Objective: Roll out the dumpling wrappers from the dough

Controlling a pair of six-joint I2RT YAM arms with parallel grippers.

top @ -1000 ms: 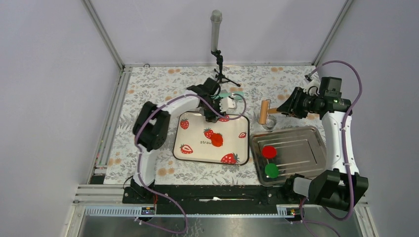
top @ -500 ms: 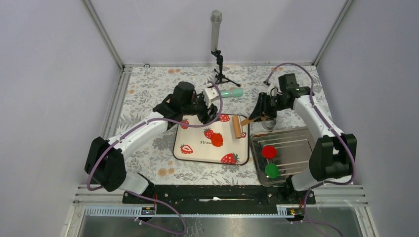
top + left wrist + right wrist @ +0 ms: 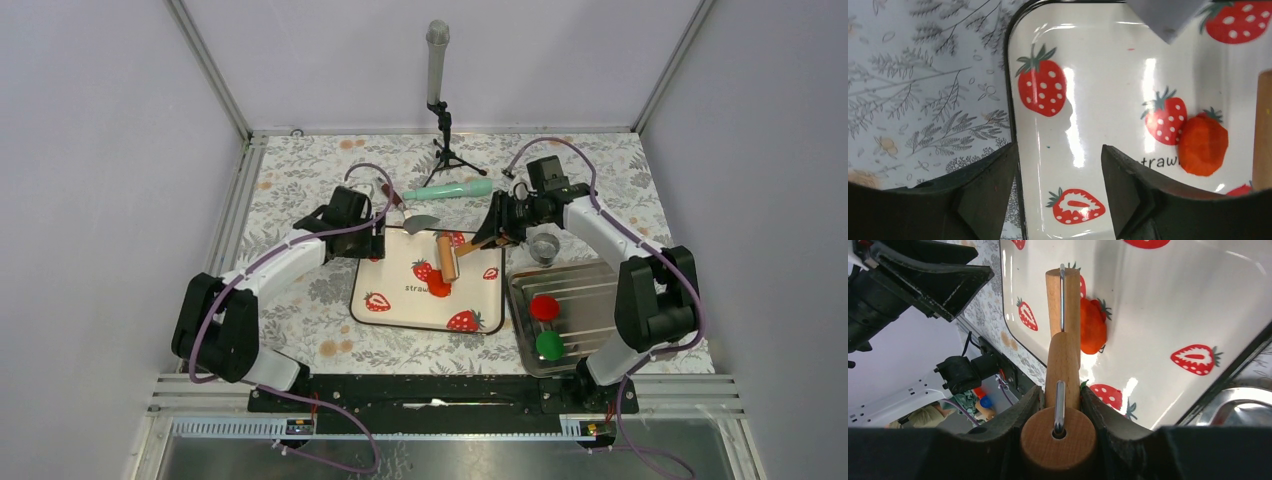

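The dough point(image 3: 440, 286) is a small orange-red lump on the strawberry-print tray point(image 3: 400, 305); it also shows in the left wrist view point(image 3: 1203, 145) and the right wrist view point(image 3: 1093, 327). My right gripper point(image 3: 482, 237) point(image 3: 1060, 405) is shut on the handle of a wooden rolling pin point(image 3: 446, 257) point(image 3: 1063, 300). The pin's drum lies at the dough's far edge; I cannot tell whether it touches. My left gripper point(image 3: 376, 240) point(image 3: 1058, 200) is open and empty, its jaws astride the tray's left rim point(image 3: 1015, 150). No wrapper shows.
A metal tray point(image 3: 610, 290) at right holds a crimson disc point(image 3: 543, 307) and a green disc point(image 3: 549, 345). A small metal ring cutter point(image 3: 543, 247) stands behind it. A teal-handled tool point(image 3: 450, 189) and a grey blade point(image 3: 422, 222) lie behind the strawberry tray. A microphone stand point(image 3: 437, 90) stands at the back.
My right arm has carried the rolling pin left from beside the metal tray to the dough. My left gripper has drawn back from the teal tool to the tray's left rim.
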